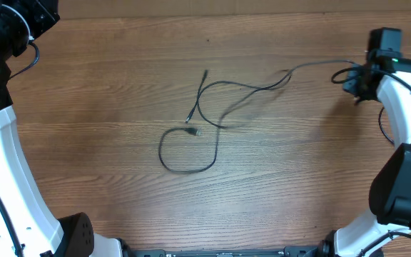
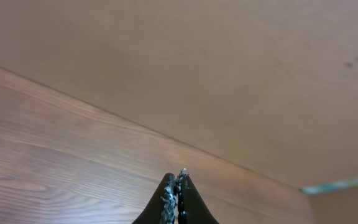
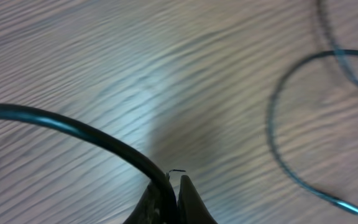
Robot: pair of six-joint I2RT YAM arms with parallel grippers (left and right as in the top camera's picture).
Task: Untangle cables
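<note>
Overhead, the left arm reaches into the far left corner of the counter (image 1: 105, 86), well apart from the task's things. In the left wrist view the left tool (image 2: 177, 180) is clenched with nothing between its fingers, over bare wood near the counter's edge, with a plain tan panel (image 2: 229, 74) beyond.

Around the middle of the counter lie the cables (image 1: 220, 126), thin and black. One short cord (image 1: 199, 93) runs straight from a far plug down toward a small plug near the centre. Just below it a round loop (image 1: 161, 150) lies flat on the wood.

From that crossing a long cable (image 1: 312, 66) arcs rightward, blurred and casting a shadow beneath it, up to the right tool (image 1: 355, 80) at the far right. In the right wrist view the right tool (image 3: 174, 182) is clenched, grasping the long cable (image 3: 61, 121), which curves away to its left. Another curve of cable (image 3: 272, 124) lies on the counter beyond, out of focus.
</note>
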